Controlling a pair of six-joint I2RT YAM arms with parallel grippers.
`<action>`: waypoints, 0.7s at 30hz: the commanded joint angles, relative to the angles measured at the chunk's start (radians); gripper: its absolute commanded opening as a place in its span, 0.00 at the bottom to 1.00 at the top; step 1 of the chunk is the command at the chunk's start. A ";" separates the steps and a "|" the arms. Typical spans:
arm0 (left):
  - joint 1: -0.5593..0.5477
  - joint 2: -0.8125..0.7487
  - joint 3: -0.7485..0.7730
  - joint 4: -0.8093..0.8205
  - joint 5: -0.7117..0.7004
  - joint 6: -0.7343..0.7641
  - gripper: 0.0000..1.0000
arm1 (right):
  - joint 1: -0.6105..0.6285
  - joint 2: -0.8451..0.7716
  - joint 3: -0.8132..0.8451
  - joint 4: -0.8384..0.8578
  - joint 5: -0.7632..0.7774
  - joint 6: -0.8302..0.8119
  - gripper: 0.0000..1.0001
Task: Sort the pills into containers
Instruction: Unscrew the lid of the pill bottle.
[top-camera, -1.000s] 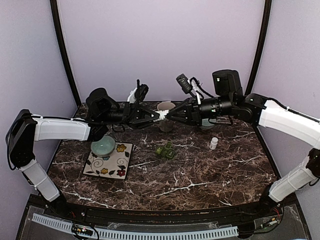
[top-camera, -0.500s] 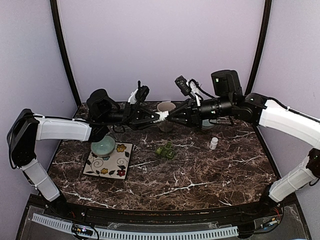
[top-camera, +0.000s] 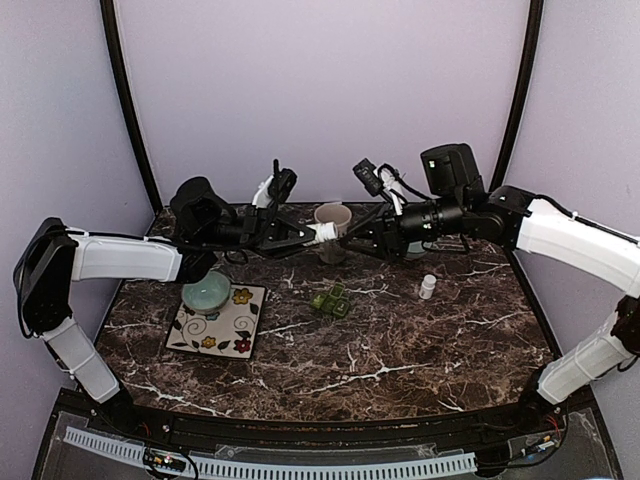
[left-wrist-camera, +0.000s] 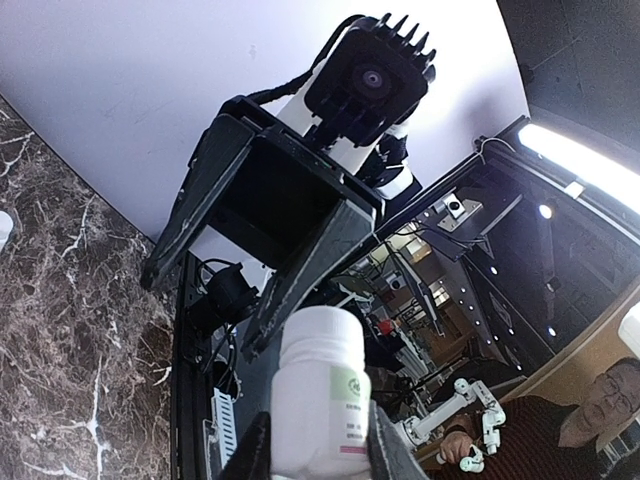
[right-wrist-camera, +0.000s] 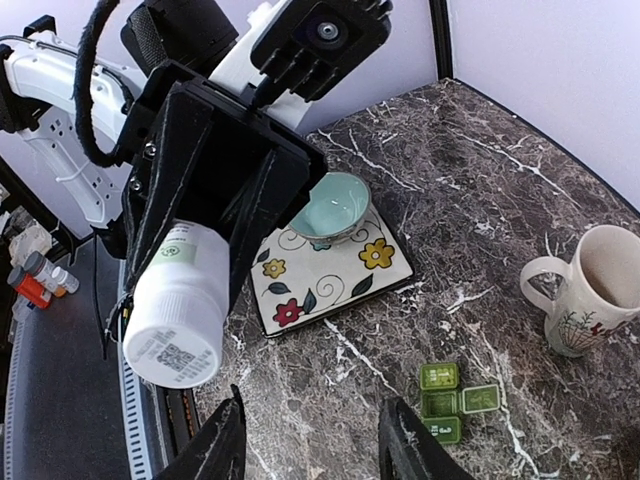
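Note:
My left gripper (top-camera: 311, 233) is shut on a white pill bottle (top-camera: 322, 232), held level in the air in front of the mug. In the left wrist view its fingers (left-wrist-camera: 385, 455) clamp the bottle's body (left-wrist-camera: 320, 390), with the white cap pointing away. My right gripper (top-camera: 352, 240) faces the cap a short way off, open and holding nothing. In the right wrist view the bottle (right-wrist-camera: 180, 310) hangs left of that gripper (right-wrist-camera: 312, 445). The green containers (top-camera: 330, 300) lie mid-table, also seen in the right wrist view (right-wrist-camera: 448, 402) with one lid flipped open. No pills show.
A beige mug (top-camera: 333, 216) stands at the back centre. A flowered square plate (top-camera: 235, 330) with a pale teal bowl (top-camera: 206, 292) on it lies at the left. A small white bottle (top-camera: 428, 287) stands to the right of the containers.
My right gripper has opened and drawn back to the right, away from the bottle's cap. The left gripper keeps the bottle in the same spot.

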 joint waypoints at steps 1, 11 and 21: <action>-0.002 -0.053 0.014 -0.041 0.000 0.086 0.00 | -0.010 -0.031 -0.039 0.042 -0.002 0.064 0.45; -0.002 -0.072 0.012 -0.139 -0.054 0.251 0.00 | -0.101 -0.034 -0.084 0.158 -0.033 0.527 0.46; -0.001 -0.099 0.044 -0.375 -0.129 0.510 0.00 | -0.170 0.003 -0.168 0.481 -0.270 1.119 0.47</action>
